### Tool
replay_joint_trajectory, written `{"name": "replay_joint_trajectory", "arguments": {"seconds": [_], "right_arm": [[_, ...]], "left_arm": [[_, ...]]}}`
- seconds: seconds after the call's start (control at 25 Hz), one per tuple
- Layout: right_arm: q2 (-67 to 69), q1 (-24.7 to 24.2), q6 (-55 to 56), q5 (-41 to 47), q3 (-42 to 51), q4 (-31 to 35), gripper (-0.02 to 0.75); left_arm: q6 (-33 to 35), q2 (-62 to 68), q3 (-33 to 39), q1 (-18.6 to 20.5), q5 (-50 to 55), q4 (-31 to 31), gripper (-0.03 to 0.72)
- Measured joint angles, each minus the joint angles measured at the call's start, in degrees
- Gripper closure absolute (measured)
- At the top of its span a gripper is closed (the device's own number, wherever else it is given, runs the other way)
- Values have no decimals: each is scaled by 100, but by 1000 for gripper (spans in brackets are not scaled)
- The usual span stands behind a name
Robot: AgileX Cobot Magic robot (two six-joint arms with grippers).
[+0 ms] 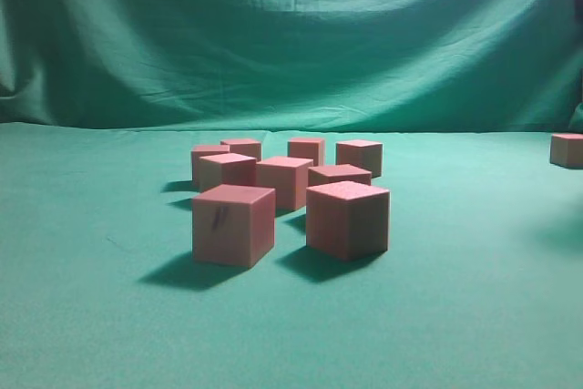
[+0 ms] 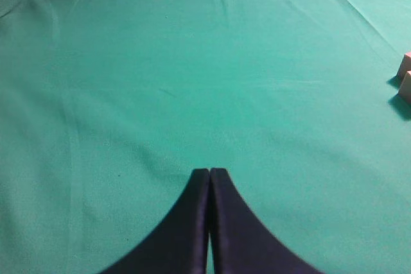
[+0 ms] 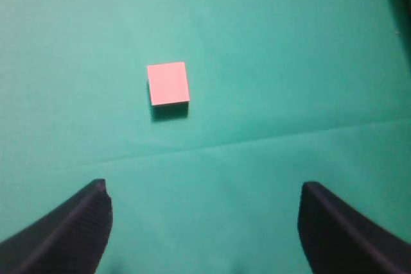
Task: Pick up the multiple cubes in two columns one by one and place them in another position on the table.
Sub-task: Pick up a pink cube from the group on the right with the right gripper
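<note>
Several pink cubes stand in a loose cluster on the green cloth in the exterior view, the nearest two being the front left cube point(image 1: 233, 224) and the front right cube point(image 1: 347, 218). One cube point(image 1: 567, 149) sits apart at the far right; the right wrist view shows a lone cube point(image 3: 168, 83) on the cloth. My right gripper point(image 3: 203, 200) is open and empty, hanging above the cloth short of that cube. My left gripper point(image 2: 209, 172) is shut and empty over bare cloth; two cube edges point(image 2: 405, 76) show at its view's right edge. Only a sliver of my right gripper shows in the exterior view.
The green cloth point(image 1: 91, 316) covers the table and rises as a backdrop point(image 1: 291, 34) behind the cubes. A fold line runs across the cloth in the right wrist view point(image 3: 257, 139).
</note>
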Motion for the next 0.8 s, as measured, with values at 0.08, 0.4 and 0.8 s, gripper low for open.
{"name": "replay_joint_trajectory", "arguments": {"seconds": [0.08, 0.4, 0.8], "right_arm": [[225, 0, -63, -250, 0, 38, 197], [966, 0, -198, -1218, 0, 26, 190], [1708, 0, -220, -1749, -22, -12, 190]], "left_arm": [[0, 0, 0, 0, 0, 0, 688], [0, 0, 0, 0, 0, 0, 688], [0, 0, 0, 0, 0, 0, 688]]}}
